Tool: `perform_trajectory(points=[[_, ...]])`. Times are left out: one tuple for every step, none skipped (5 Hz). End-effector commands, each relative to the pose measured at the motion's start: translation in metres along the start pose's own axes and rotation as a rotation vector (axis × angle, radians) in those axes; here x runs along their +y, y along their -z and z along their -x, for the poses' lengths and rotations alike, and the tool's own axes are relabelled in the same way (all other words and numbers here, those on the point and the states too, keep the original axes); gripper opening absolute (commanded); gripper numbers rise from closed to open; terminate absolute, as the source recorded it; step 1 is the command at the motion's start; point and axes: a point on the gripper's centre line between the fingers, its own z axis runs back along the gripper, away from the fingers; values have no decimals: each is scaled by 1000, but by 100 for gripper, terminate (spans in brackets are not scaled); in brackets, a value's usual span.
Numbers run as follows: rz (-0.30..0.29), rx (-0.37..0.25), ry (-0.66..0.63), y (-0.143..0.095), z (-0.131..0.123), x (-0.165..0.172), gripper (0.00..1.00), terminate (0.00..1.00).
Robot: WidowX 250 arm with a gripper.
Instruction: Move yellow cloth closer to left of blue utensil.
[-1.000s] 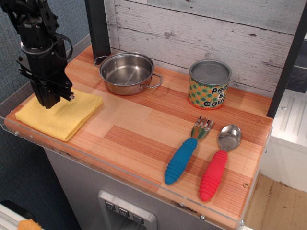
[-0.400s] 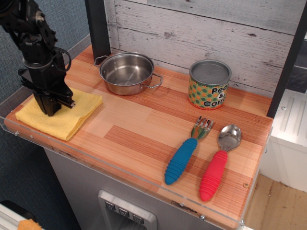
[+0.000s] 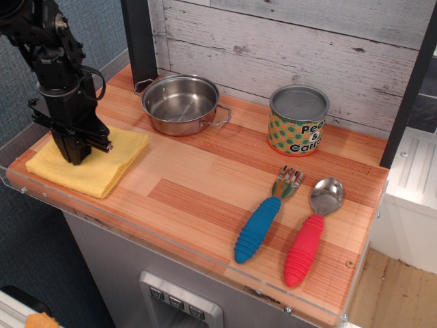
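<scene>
Yellow cloth (image 3: 92,165) lies at the counter's far left corner, well apart from the blue utensil (image 3: 266,217), which rests beside the red spoon (image 3: 311,232). The gripper (image 3: 76,156) is pressed down onto the cloth; whether its fingers are clenched on fabric you cannot tell from this view. Confirm a firm pinch before you travel. Drag or lift along the bare wood, passing in front of the steel pot (image 3: 181,104). Stop just short of the fork handle, so it isn't nudged.
</scene>
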Motion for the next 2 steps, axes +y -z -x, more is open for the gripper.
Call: perform_trajectory(points=[[20,-13,31,-13,-4,-23,0,0],[19,-9,46,-17,-6,-37,0,0]])
